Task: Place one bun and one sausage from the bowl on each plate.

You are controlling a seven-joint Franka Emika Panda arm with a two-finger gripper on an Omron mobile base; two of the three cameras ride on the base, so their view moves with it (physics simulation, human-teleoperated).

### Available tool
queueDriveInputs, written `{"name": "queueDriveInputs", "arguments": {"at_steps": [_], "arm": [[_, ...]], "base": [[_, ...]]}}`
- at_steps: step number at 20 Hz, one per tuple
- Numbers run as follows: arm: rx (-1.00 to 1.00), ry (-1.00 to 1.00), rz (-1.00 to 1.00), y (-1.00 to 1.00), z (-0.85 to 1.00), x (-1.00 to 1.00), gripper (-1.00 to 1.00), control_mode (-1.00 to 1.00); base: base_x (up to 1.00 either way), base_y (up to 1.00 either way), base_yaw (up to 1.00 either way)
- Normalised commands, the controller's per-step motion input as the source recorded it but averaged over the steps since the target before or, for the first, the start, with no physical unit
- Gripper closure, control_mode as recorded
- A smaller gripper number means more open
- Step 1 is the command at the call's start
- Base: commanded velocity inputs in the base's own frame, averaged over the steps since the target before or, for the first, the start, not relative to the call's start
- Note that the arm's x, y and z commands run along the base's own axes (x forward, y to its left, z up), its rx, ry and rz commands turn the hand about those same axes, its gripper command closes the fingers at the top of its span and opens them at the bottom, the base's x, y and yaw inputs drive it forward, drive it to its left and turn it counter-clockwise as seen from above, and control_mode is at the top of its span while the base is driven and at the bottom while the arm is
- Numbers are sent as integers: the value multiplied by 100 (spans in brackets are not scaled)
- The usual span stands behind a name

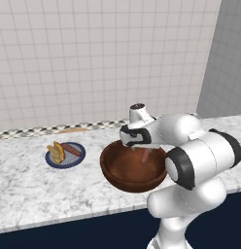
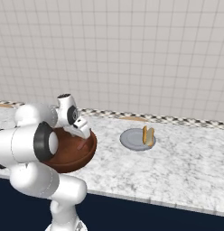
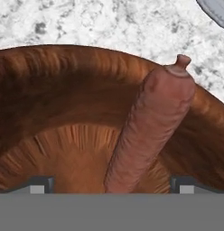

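The reddish-brown wooden bowl (image 1: 133,170) (image 2: 68,153) (image 3: 64,90) stands at the counter's front. My gripper (image 1: 143,151) (image 2: 82,142) (image 3: 112,185) reaches down into it, open, its fingertips wide apart on either side of a brown sausage (image 1: 144,156) (image 2: 81,145) (image 3: 152,131) without touching it. The sausage slants up toward the bowl's wall. Left of the bowl, the navy-rimmed plate (image 1: 52,162) carries a bun (image 1: 57,151) and a sausage (image 1: 72,149). Right of the bowl, the paler grey plate (image 2: 131,139) (image 3: 217,9) carries a bun (image 2: 148,135).
The marble counter (image 1: 30,189) (image 2: 186,167) runs to a tiled back wall with a patterned strip along its base. A side wall closes the right end in the left base view. My own arm bulks over the bowl's near side.
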Motion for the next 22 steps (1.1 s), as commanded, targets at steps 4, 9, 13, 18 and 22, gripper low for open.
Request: {"name": "queueDriveInputs", "arguments": {"at_steps": [4,9,13,18,22], "arm": [[0,0,-6,-8,-18,0,-100,-100],[0,0,-2,-16,-28,0,-100,-100],[0,0,-3,-2,-30,0,-100,-100],[0,0,0,0,-18,0,-100,-100],[0,0,0,0,0,0,100,-100]], "base": [[0,0,0],[0,0,0],[0,0,0],[0,0,0],[0,0,0]]}}
